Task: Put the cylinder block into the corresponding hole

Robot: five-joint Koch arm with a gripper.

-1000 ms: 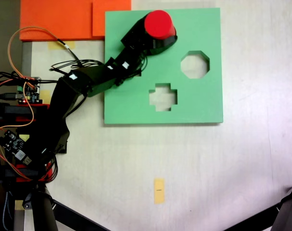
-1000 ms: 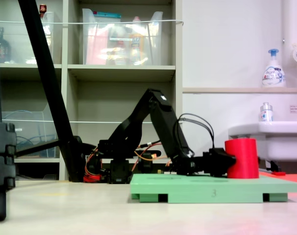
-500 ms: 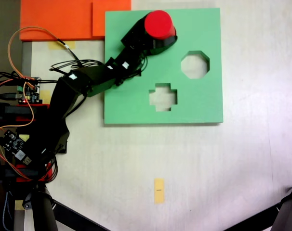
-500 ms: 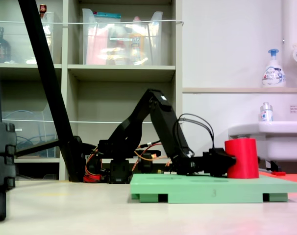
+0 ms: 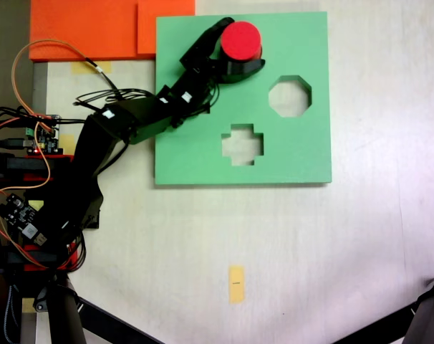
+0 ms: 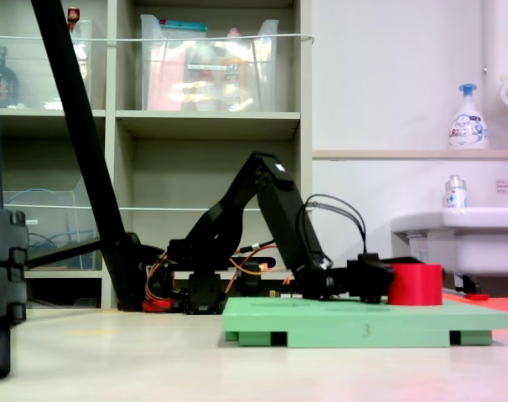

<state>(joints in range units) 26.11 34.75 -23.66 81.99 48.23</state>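
Black arm gripper (image 5: 235, 44) spread wide around short red cylinder block (image 5: 240, 41), jaws flanking it. Round cutout of square green foam board (image 5: 288, 143) hidden beneath block. Side fixed view: block (image 6: 415, 285) sits much lower than half second ago, sunk into board (image 6: 363, 322); gripper fingertips indistinct.

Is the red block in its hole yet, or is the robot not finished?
Nearly finished. The red cylinder block sits low in the green board, only partly sticking out, so it looks dropped into the round hole. The pincer is open around it. Left: pull the arm away.
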